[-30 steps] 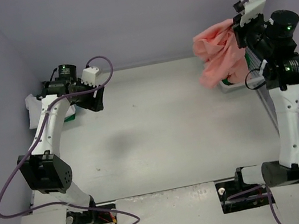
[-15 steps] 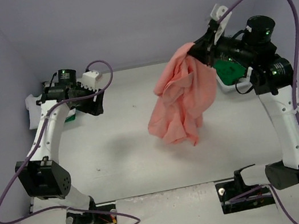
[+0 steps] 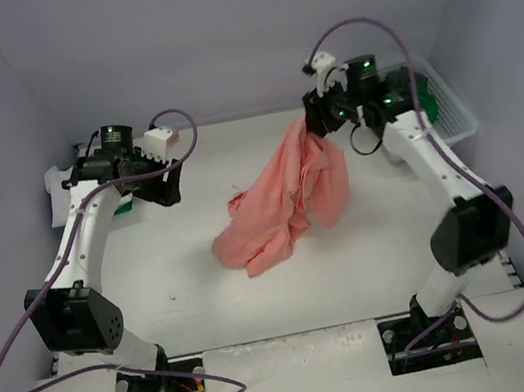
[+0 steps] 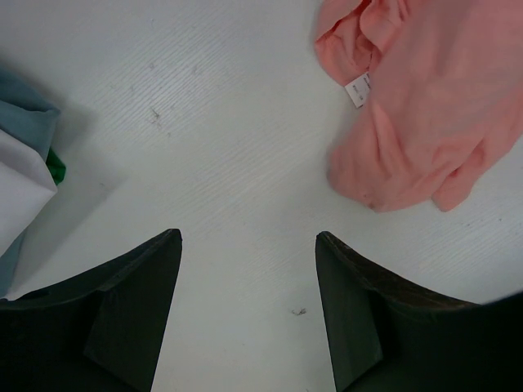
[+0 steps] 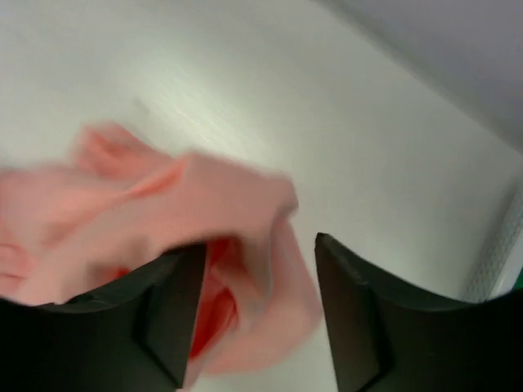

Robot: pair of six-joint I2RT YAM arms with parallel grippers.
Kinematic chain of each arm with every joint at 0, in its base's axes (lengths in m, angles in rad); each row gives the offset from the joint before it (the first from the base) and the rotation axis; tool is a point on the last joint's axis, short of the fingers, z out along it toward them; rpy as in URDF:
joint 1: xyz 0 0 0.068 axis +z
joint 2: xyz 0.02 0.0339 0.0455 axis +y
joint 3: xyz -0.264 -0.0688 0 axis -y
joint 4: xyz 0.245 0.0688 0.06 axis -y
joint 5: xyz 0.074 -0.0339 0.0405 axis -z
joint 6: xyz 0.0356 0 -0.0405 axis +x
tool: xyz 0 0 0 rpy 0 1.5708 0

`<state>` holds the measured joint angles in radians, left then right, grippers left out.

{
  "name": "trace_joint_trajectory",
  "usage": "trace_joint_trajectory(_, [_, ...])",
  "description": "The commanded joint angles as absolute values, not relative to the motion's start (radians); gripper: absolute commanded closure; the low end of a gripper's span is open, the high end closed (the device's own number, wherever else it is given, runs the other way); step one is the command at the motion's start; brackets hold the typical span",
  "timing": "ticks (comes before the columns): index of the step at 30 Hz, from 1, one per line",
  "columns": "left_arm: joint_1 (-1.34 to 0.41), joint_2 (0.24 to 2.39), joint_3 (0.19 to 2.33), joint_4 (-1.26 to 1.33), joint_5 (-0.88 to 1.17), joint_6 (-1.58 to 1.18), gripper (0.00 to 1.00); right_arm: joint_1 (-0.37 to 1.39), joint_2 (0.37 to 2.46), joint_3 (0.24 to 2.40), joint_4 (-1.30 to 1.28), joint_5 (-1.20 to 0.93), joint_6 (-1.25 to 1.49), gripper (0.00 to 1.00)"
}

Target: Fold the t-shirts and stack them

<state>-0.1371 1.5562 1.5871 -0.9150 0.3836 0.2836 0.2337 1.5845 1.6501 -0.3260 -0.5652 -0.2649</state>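
**Item: salmon pink t-shirt, mid-tabletop, at the right gripper**

- Salmon pink t-shirt (image 3: 279, 203): one piece, crumpled and unfolded. Its upper end is raised at the right gripper (image 3: 318, 123). From there it drapes down and toward the left arm's side, and its lower part is bunched on the tabletop (image 3: 210, 302) near the middle. A small white label (image 4: 357, 91) shows at one edge in the left wrist view.
- Right gripper: held above the far half of the tabletop, just beside the basket side. The jaws stand part-way apart with pink cloth lying in the gap between them. The right wrist view is blurred, so I cannot tell whether the cloth is caught on either finger.
- Left gripper (image 4: 247, 234): jaws wide, nothing between them. It hangs over bare tabletop at the far left, well apart from the pink shirt.
- Pile at far left edge: light blue t-shirt (image 4: 24, 102) and white t-shirt (image 4: 16, 192) lie overlapping, with a sliver of bright green cloth (image 4: 55, 167) between them. The pile is beside the left gripper and not touched by it.
- White mesh basket (image 3: 456, 116): at the far right corner, with green fabric (image 3: 424, 96) inside it.
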Motion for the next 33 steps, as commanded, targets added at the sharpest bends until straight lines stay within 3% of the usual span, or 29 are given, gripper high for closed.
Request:
trace_joint_trajectory(1, [-0.133,1.545,1.614,-0.893,0.387,0.288,0.39,0.302,1.751,1.545,-0.374,-0.123,-0.357,0.43])
trace_joint_trajectory(3, [-0.132,1.548,1.615,-0.897,0.387,0.287,0.39,0.327,1.758,1.452,-0.332,-0.026,-0.374,0.38])
trace_joint_trajectory(7, [-0.133,1.545,1.624,-0.914,0.388,0.287,0.39,0.362,1.683,1.379,-0.313,-0.040,-0.370,0.24])
trace_joint_trajectory(21, [-0.207,1.477,1.609,-0.996,0.409,0.298,0.39,0.541,1.474,1.263,-0.370,-0.040,-0.379,0.24])
trace_joint_trajectory(33, [-0.264,1.447,1.557,-0.983,0.387,0.302,0.39,0.586,1.630,1.183,-0.339,-0.037,-0.446,0.26])
